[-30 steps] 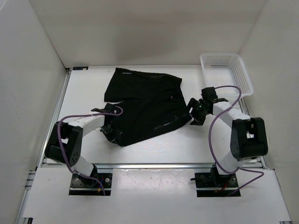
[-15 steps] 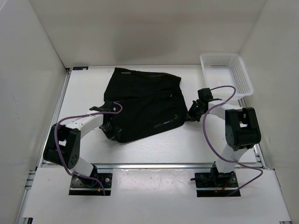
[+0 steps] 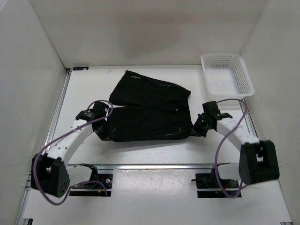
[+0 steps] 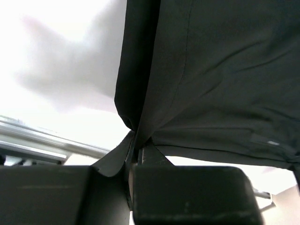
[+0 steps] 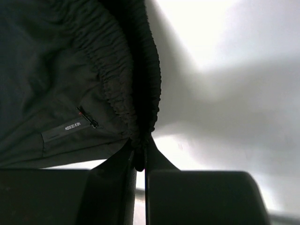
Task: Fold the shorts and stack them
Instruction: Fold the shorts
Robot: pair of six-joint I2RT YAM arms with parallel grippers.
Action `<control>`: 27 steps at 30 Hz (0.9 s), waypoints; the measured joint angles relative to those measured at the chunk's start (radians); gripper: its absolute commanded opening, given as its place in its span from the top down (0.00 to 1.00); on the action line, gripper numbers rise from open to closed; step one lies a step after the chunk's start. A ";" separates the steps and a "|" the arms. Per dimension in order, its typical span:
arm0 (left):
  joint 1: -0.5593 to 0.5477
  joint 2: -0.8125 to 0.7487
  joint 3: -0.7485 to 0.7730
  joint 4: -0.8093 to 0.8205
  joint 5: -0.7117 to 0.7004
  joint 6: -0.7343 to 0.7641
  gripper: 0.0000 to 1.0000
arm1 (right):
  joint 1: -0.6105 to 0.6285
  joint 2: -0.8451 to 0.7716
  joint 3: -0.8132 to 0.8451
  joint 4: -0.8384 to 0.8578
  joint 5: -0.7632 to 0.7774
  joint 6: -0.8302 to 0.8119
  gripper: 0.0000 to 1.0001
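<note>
- The left gripper is pinched shut on a folded edge of the shorts, and the cloth bunches into the slot between its fingers.
- The right gripper is clamped on the gathered elastic waistband, with the ribbing running up from its tips.
- A small grey label is sewn inside near the waistband; its pale print is too small and turned to read.
- A tiny white mark shows near the hem, also illegible.
- From above, the shorts lie mid-table, their near edge drawn in a straight line from the left gripper to the right gripper.
- Half a second ago that edge sagged at a slant; the right gripper has since come nearer, and the two are wider apart.
- The white basket is unmoved at the far right.
</note>
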 measured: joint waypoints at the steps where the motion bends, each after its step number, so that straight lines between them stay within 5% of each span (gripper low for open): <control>1: -0.007 -0.029 -0.006 -0.010 0.000 -0.011 0.90 | 0.001 -0.042 -0.016 -0.025 0.004 0.008 1.00; 8: -0.040 -0.110 0.064 -0.141 -0.024 -0.043 0.90 | 0.011 -0.266 -0.048 -0.216 0.042 0.040 1.00; 14: -0.039 0.083 0.493 -0.183 -0.102 0.031 0.90 | 0.017 -0.297 0.048 -0.318 0.079 0.043 1.00; 27: 0.067 0.686 1.212 -0.185 -0.110 0.222 0.90 | 0.014 0.099 0.536 -0.297 0.204 0.023 1.00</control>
